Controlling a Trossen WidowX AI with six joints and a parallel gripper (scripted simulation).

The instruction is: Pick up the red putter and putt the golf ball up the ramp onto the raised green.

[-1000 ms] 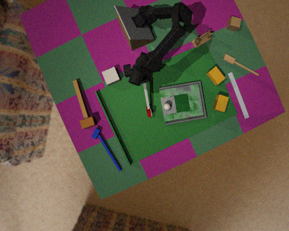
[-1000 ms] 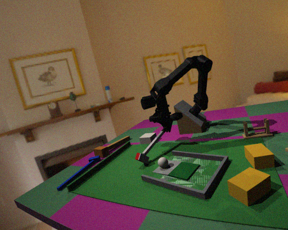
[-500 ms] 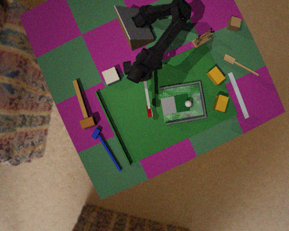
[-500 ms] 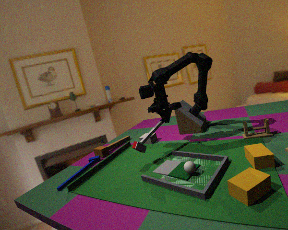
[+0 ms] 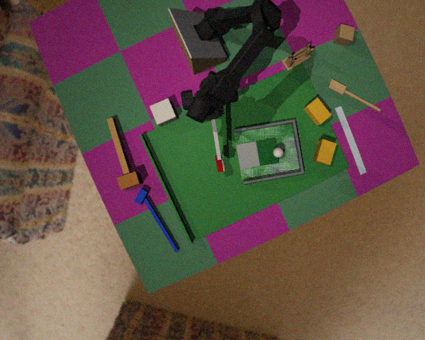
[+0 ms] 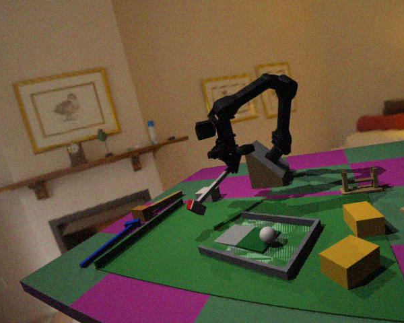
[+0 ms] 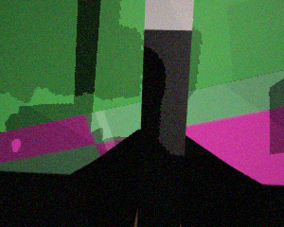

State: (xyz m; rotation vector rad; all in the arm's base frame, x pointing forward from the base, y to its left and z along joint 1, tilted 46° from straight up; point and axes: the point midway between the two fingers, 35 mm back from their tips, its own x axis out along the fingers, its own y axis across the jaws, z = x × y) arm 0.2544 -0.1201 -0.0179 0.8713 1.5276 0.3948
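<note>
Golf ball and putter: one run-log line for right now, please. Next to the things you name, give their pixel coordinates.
pincer [image 5: 213, 116] [image 6: 233, 170]: shut on red putter [image 5: 219, 163] [image 6: 196, 206] [image 7: 167, 85] | golf ball [image 5: 278, 152] [image 6: 267, 235]: inside grey frame [image 5: 299, 146] [image 6: 305, 245], at green's far edge | rest: unconfirmed

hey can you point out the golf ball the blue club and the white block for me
golf ball [image 5: 278, 151] [image 6: 267, 235]: top and exterior, its middle
blue club [image 5: 161, 224] [image 6: 106, 247]: top and exterior, its shaft
white block [image 5: 162, 111] [image 6: 214, 194]: top, its upper face; exterior, its side
</note>
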